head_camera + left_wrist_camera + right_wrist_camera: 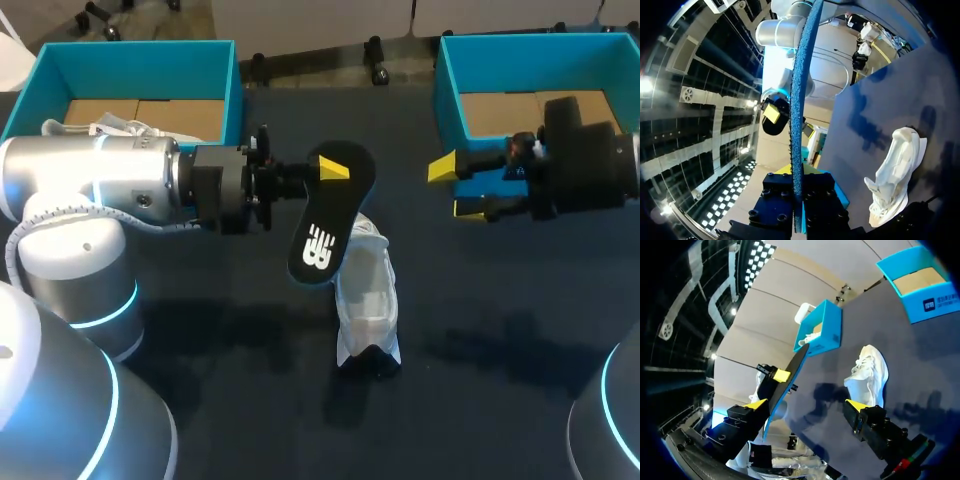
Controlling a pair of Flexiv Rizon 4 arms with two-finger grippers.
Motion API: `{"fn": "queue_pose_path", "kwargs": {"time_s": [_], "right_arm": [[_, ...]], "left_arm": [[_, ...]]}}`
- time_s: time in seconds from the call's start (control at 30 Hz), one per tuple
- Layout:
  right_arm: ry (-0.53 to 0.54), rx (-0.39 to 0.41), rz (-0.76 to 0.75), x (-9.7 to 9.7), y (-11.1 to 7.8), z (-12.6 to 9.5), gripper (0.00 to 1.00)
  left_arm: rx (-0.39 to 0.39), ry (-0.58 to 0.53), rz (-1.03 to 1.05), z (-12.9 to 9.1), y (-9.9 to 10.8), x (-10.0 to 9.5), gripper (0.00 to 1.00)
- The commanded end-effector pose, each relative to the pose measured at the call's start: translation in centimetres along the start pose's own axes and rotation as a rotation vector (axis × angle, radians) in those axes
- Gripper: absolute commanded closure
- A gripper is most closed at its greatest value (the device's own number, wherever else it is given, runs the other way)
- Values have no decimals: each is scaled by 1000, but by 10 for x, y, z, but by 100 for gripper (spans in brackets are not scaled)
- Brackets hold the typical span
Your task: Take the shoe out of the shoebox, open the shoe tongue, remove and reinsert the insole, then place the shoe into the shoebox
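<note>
Dark table (500,300); left tool (328,170) pinches flat black insole (325,228) near shoe (368,292).

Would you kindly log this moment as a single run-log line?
left gripper: shut on black insole with blue underside, out of shoe | right gripper: open, empty | white lace-up shoe: on dark table

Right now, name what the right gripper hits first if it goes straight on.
Probably the black insole held by the left gripper: the open right gripper points across the table at it, though heights are hard to compare.
</note>
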State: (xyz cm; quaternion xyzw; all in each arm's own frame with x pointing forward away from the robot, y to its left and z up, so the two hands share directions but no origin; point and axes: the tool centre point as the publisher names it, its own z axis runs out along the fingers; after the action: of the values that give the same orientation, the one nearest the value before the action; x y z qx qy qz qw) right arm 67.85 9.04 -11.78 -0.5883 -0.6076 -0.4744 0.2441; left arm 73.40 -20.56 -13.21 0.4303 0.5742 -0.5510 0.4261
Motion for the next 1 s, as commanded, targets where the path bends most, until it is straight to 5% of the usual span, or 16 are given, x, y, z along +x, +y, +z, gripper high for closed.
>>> {"fn": "queue_pose_path", "kwargs": {"time_s": [0.03,0.73,1.0], "right_arm": [[-3,-3,1,1,-2,0,0],[-3,-3,1,1,-2,0,0],[-41,65,-291,-10,-2,-8,0]], "left_arm": [[-2,0,1,0,-1,0,100],[-2,0,1,0,-1,0,100],[39,38,-149,5,2,7,100]]}}
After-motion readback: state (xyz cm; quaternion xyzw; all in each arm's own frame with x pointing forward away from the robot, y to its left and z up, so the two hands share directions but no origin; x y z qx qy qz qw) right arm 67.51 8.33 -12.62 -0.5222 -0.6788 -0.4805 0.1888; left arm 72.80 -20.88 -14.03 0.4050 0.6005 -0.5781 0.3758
